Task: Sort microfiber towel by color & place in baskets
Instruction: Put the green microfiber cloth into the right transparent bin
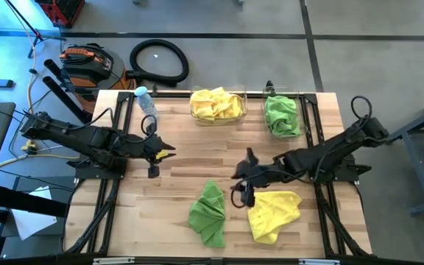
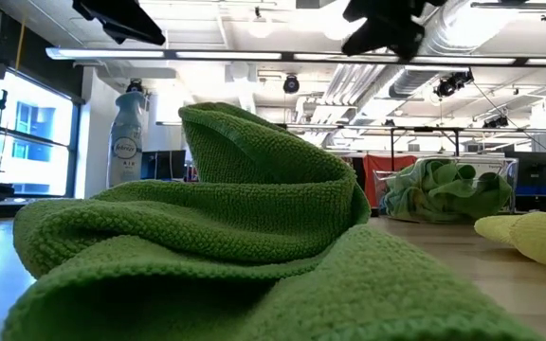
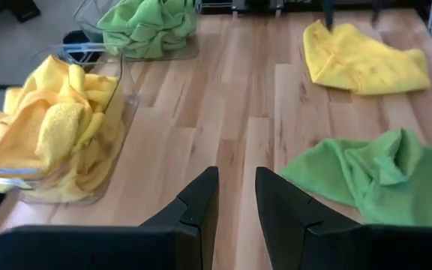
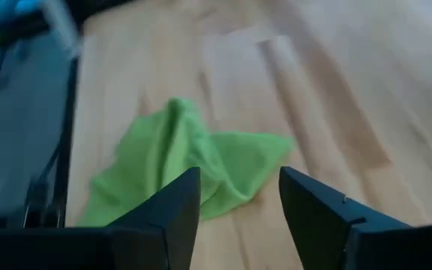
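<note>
While the right gripper [image 1: 239, 185] hovers open, nothing held
Left gripper [image 1: 155, 156] waits parted, empty; spray bottle [image 2: 127, 138] label reads Febreze; green towel [image 1: 209, 214] near.

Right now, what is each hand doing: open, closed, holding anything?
Left hand: open with a narrow gap, holding nothing, above bare table.
Right hand: open, holding nothing, beside the loose green towel.
</note>
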You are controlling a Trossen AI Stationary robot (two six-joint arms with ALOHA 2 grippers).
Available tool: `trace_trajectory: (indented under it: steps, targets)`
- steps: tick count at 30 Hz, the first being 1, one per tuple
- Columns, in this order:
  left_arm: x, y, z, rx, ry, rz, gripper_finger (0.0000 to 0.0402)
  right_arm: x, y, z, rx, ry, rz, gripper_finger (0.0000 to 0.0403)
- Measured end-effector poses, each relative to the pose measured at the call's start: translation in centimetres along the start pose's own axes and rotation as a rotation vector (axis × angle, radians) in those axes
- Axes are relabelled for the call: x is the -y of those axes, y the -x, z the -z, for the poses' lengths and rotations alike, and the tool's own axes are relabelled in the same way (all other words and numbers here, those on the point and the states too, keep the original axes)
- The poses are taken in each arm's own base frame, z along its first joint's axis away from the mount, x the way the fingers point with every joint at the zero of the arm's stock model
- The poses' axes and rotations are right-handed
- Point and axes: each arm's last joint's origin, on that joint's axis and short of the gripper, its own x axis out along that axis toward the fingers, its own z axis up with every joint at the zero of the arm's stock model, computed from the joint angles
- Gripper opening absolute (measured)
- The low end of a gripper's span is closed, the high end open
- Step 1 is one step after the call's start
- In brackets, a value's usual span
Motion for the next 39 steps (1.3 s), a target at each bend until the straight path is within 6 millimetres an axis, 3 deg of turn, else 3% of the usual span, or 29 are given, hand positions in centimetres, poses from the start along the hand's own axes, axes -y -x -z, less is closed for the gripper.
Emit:
trace_trajectory:
  steps: [9, 16, 22, 27, 39]
  targets:
    - [0.2, 0.0, 0.0, -0.008, 0.055, 0.050, 0.0076, -3.5, -3.1, -2.1, -0.088, 0.283, -0.032, 0.0206]
    - [0.2, 0.1, 0.1, -0.011, 0.030, 0.074, 0.0076, -5.6, -6.8, -3.5, -0.316, 0.261, 0.074, 0.0207]
    - [0.3, 0.9, 0.1, 0.008, -0.031, 0.096, 0.0076, -7.0, -10.2, -4.0, -0.385, 0.140, 0.142, 0.0207]
    - [0.1, 2.0, 0.9, 0.050, -0.048, 0.117, 0.0076, -7.3, -13.3, -3.0, -0.412, 0.018, 0.194, 0.0207]
    - [-0.7, 3.4, 5.0, 0.132, -0.012, 0.157, 0.0076, -6.9, -19.2, 1.9, -0.577, -0.210, 0.256, 0.0207]
